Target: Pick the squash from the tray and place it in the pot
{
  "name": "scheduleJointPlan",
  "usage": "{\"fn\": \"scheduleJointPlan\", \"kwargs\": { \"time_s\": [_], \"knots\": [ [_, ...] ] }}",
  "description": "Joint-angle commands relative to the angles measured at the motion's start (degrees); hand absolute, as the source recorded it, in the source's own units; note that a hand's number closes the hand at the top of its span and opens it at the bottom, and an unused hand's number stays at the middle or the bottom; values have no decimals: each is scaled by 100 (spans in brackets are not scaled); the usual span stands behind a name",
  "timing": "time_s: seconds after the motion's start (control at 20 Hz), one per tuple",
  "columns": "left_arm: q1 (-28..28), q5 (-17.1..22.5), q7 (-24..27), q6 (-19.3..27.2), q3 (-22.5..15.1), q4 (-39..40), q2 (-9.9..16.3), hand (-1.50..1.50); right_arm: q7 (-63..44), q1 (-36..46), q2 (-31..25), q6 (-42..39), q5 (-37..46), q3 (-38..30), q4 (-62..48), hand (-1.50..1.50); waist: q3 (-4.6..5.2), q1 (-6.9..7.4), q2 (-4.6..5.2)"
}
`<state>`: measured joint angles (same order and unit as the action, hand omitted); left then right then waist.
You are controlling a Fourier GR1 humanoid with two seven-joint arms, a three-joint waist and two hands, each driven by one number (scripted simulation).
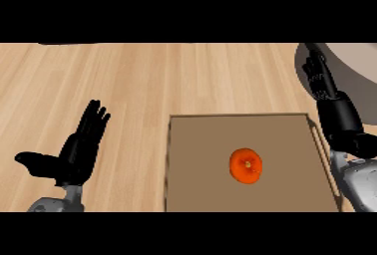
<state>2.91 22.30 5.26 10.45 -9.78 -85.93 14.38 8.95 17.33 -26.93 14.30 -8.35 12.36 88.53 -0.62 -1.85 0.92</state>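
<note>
Across the whole view runs the wooden counter (147, 79), bare planks that give both arms room to work. At 5 o'clock from centre sits the brown tray (206, 199), its raised rim keeping a round item from rolling off. At 2 o'clock, cut by the view's edge, I see a pale curved rim that I take for the pot (353, 57); only a slice shows, so I cannot judge its depth.

My right hand (318, 74) is at 2 o'clock, fingers straight and holding nothing, stretched toward the pot's rim and well apart from the target. My left hand (77, 147) shows at 8 o'clock, open, fingers up, resting off the tray so it stays clear of the working side.

Smallest: the squash (247, 166), orange, lies on the tray floor about midway between its left and right sides, at 5 o'clock, untouched. Judgement: pick not yet begun; the right hand must come back toward 5 o'clock.
</note>
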Motion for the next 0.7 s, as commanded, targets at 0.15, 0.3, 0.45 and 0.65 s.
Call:
{"fn": "scheduleJointPlan", "kwargs": {
  "time_s": [0.15, 0.3, 0.45, 0.65],
  "knots": [
    [463, -357, -517, 184, -122, -34, 254, 0, -441, 112, 750, -1766, -1098, 1233, 205, -150, 35, 385, -52],
    [312, -319, -567, 24, -237, 82, 262, 0, -19, 1061, -752, -1964, 898, 1558, 527, -150, 215, 503, -396],
    [504, -379, -1317, 381, -124, -355, 374, 0, 1167, -426, 116, -979, 722, 1229, 356, -150, 50, 147, -106],
    [455, -553, -1680, 569, -219, -648, 395, 0, 2401, -1193, -631, -1722, 601, 1062, 1063, -150, 51, 84, -120]
  ]
}}
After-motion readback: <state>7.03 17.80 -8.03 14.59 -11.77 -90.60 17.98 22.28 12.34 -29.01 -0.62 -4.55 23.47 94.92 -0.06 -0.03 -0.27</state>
